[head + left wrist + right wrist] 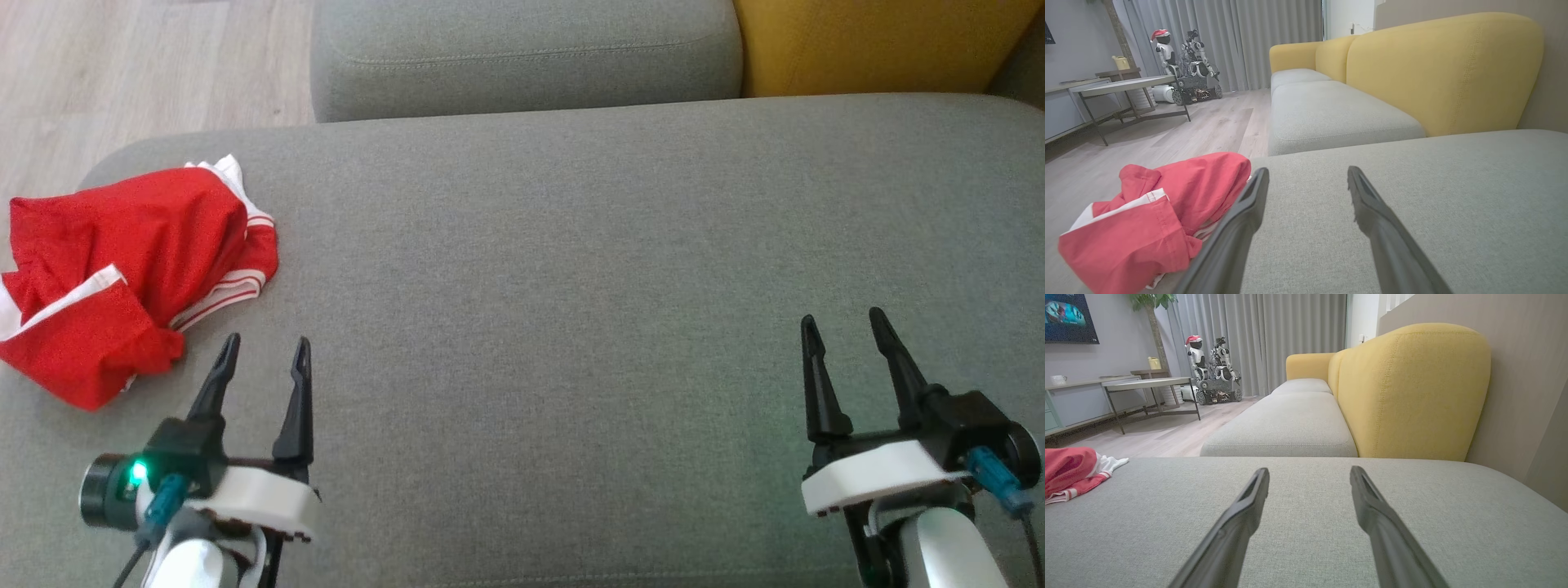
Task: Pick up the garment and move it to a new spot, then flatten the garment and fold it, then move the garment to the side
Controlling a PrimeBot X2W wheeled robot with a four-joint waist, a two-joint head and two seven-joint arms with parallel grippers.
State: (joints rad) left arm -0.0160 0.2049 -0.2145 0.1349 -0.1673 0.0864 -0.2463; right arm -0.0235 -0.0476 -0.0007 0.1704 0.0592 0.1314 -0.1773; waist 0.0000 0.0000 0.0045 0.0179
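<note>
Because nothing has yet been picked up, the red garment [131, 269] is seen crumpled at the left end of the grey sofa cushion [571, 286]. Over that cushion's near edge, the left gripper [268, 347] and right gripper [843, 318] are held spread wide, both empty.

Red garment [122, 269] with white trim — crumpled in a heap at the cushion's [571, 286] left edge.

Qty: 1 garment [139, 245], 3 seat cushions [1453, 506], 1 left gripper [268, 341], 1 right gripper [842, 317].
</note>
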